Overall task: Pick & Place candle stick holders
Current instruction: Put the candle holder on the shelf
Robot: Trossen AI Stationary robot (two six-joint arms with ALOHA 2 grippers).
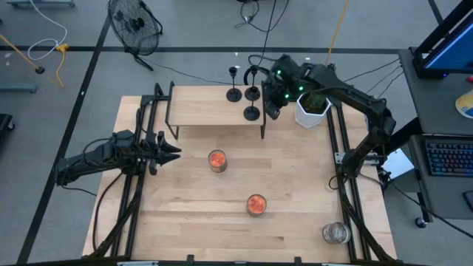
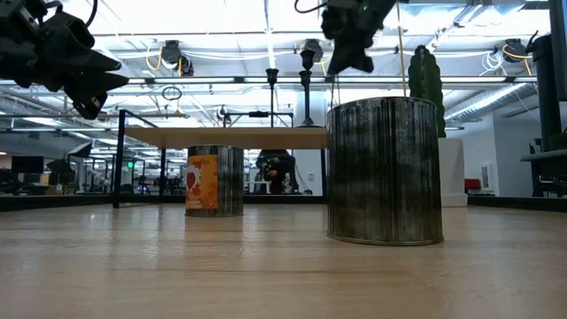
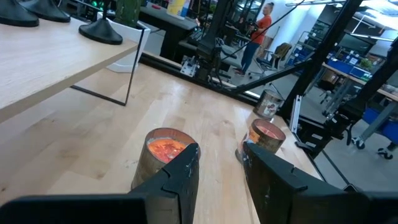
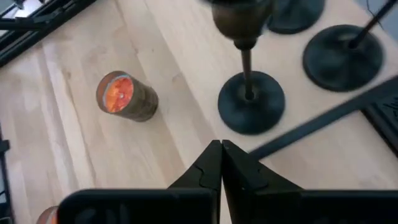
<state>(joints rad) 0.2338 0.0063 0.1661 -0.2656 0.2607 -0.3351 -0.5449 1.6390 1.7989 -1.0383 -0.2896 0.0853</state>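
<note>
Hovering right pincer (image 4: 221, 163), fingers pressed together, empty, just beside nearest candle stick holder (image 4: 250, 107) on shelf (image 1: 199, 107).

My right gripper (image 1: 270, 100) hangs, fingers together, over the raised shelf (image 1: 199, 107), just beside the nearest of three candle stick holders (image 1: 252, 112); the white planter (image 1: 311, 111) crowds its other side. Two orange-filled jars (image 1: 216, 160) stand well apart mid-table; open board lies between them. A clear jar (image 1: 335, 233) occupies one near corner.
</note>
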